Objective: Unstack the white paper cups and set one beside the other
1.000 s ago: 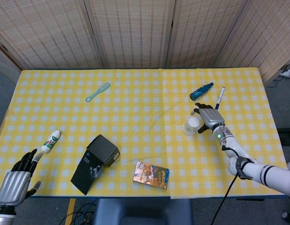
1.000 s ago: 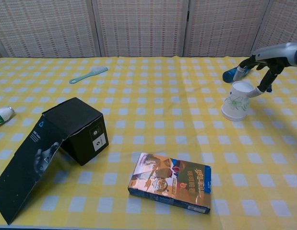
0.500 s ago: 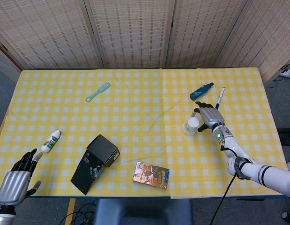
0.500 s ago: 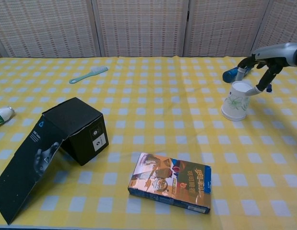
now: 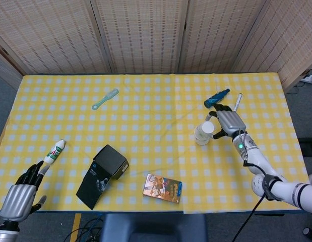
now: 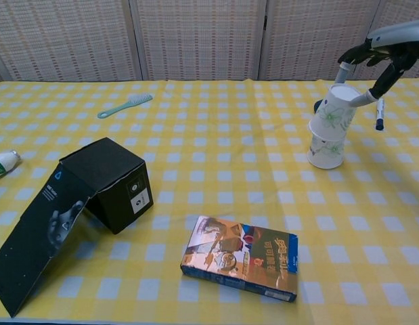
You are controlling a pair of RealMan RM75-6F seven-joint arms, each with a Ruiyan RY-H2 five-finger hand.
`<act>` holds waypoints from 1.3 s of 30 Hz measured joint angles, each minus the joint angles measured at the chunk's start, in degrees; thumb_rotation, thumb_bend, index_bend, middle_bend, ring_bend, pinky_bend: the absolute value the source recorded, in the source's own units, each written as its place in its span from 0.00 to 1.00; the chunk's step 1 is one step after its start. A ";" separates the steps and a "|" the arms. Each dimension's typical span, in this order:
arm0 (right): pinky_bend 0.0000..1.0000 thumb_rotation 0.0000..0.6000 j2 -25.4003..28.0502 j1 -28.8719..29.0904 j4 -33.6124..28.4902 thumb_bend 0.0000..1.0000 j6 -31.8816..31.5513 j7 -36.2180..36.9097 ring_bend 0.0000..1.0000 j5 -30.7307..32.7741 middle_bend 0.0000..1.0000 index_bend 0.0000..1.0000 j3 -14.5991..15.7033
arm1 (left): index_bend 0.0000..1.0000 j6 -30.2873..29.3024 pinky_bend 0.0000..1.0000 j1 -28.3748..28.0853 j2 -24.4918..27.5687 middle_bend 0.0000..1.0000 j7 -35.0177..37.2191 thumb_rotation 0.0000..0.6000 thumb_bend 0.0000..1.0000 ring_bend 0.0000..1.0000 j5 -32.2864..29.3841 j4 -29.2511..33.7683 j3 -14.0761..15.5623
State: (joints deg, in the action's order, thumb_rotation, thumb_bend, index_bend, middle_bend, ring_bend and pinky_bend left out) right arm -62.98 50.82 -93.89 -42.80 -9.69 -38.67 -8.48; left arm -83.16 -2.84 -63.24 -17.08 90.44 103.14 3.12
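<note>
Right hand (image 6: 385,57) pinches top cup (image 6: 333,112) at base, cup raised and tilted, partly off lower cup (image 6: 325,150) (lower one upside down on table (image 6: 216,135), far right side). Left hand (image 5: 19,194) at near left table edge, fingers apart, holding nothing. Bottle (image 5: 54,152) just beyond it. Black box (image 6: 104,183), flat printed carton near front.

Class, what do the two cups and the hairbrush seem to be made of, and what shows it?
Upper cup and lower cup: probably thin paper, matte white with green printed leaves and a rolled rim. Hairbrush: likely plastic, smooth uniform mint green.
</note>
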 measured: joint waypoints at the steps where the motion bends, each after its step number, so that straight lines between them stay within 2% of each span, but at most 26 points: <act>1: 0.00 1.00 1.11 -0.22 -1.45 0.27 -0.54 0.14 0.00 -0.32 0.02 0.40 -0.35 | 0.00 0.03 0.23 -0.03 -0.09 0.00 -0.16 1.00 0.32 0.00 -0.01 0.02 -0.03; 6: 0.00 1.00 7.13 -1.24 -8.98 0.27 -3.56 0.46 0.00 -1.66 0.03 0.40 -2.36 | 0.00 0.06 0.23 -0.08 -0.34 0.00 -0.48 1.00 0.32 0.00 -0.01 0.18 -0.07; 10: 0.00 1.00 8.15 -0.95 -11.24 0.27 -4.22 -0.33 0.00 -1.12 0.03 0.40 -3.25 | 0.00 -0.03 0.23 -0.09 -0.17 0.00 -0.22 1.00 0.32 0.00 0.10 0.36 -0.05; 16: 0.00 1.00 2.89 1.23 -7.39 0.26 -2.57 -1.94 0.00 1.01 0.03 0.40 -2.61 | 0.00 -1.04 0.23 0.31 0.62 0.00 0.99 1.00 0.32 0.00 0.74 0.59 0.09; 26: 0.00 1.00 -11.44 7.02 5.65 0.27 0.84 -6.88 0.00 7.72 0.03 0.40 0.21 | 0.00 -4.71 0.23 1.77 2.73 0.00 3.91 1.00 0.32 0.00 2.83 1.20 0.28; 34: 0.00 1.00 -16.89 10.69 9.88 0.26 0.41 -11.69 0.00 13.78 0.03 0.40 1.64 | 0.00 -6.76 0.23 2.71 3.86 0.00 6.07 1.00 0.32 0.00 5.59 1.28 0.95; 36: 0.00 1.00 -17.46 11.25 10.36 0.25 0.39 -12.41 0.00 15.22 0.02 0.35 1.80 | 0.00 -7.22 0.23 2.94 3.96 0.00 6.27 1.00 0.32 0.00 6.11 1.26 1.05; 39: 0.00 1.00 -17.69 11.99 10.51 0.24 0.48 -13.19 0.00 17.14 0.00 0.15 1.86 | 0.00 -7.52 0.23 3.14 4.01 0.00 6.48 1.00 0.32 0.00 6.42 1.15 1.05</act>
State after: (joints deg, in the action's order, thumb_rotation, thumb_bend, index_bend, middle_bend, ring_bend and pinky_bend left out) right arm -80.67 62.81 -83.37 -42.32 -22.88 -21.53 -6.62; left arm -90.69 0.30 -59.24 -10.60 96.86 104.29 4.16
